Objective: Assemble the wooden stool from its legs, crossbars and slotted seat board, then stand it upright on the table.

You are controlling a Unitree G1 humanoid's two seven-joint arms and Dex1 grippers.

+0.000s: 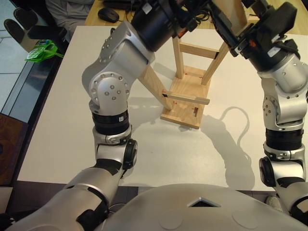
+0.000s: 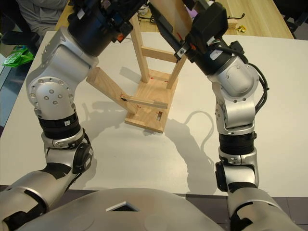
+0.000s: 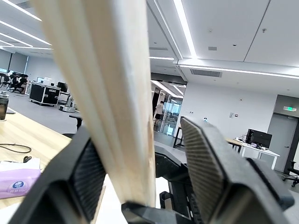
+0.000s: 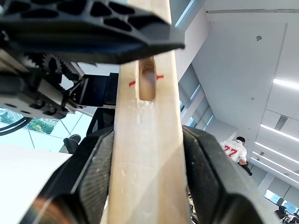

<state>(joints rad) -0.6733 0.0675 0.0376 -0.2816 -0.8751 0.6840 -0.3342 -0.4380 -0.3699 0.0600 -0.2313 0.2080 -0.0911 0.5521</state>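
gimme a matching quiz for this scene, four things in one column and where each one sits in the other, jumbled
1 pale wooden slotted seat board
2 black computer mouse
3 green plastic bag
4 short wooden crossbar

a on the wooden desk behind
b off the white table, past its left edge
c flat on the white table
d plugged into the slanted wooden leg, far end free

Pairs: 1-c, 2-a, 3-b, 4-d
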